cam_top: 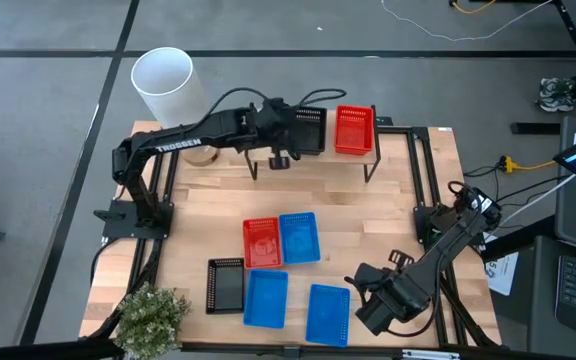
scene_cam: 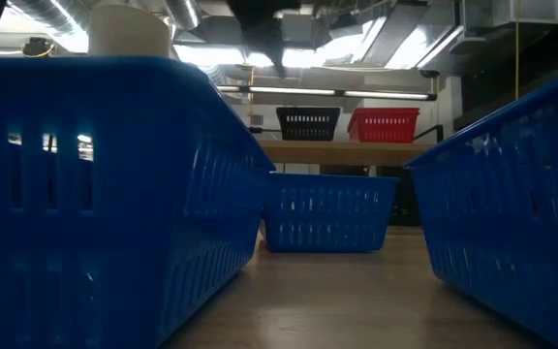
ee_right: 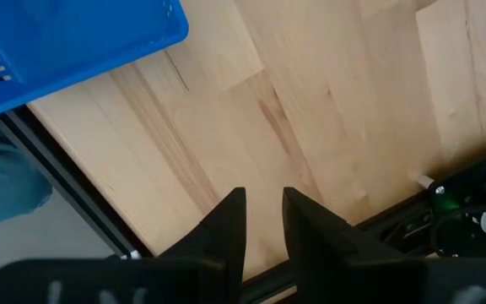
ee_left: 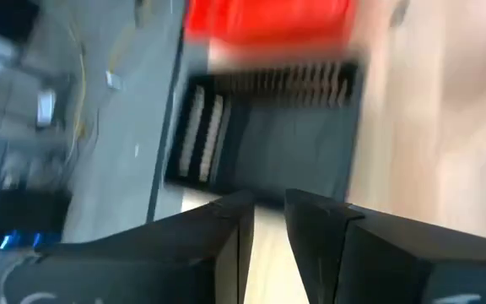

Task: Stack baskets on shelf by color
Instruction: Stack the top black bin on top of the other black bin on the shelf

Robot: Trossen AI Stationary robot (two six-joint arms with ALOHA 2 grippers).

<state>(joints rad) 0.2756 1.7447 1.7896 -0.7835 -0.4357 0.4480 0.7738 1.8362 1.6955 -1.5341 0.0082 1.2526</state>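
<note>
On the shelf at the table's far edge stand a black basket and, to its right, a red basket, both on their bottoms. My left gripper hovers open just above and short of the black basket, with nothing between its fingers. On the table lie a red basket, a blue one, a black one and two more blue ones. My right gripper waits open over bare wood at the near right, pointing down.
A white cylinder stands at the table's far left corner. A small plant sits at the near left corner. Black frame rails run along the table's sides. Bare wood lies between the shelf and the loose baskets.
</note>
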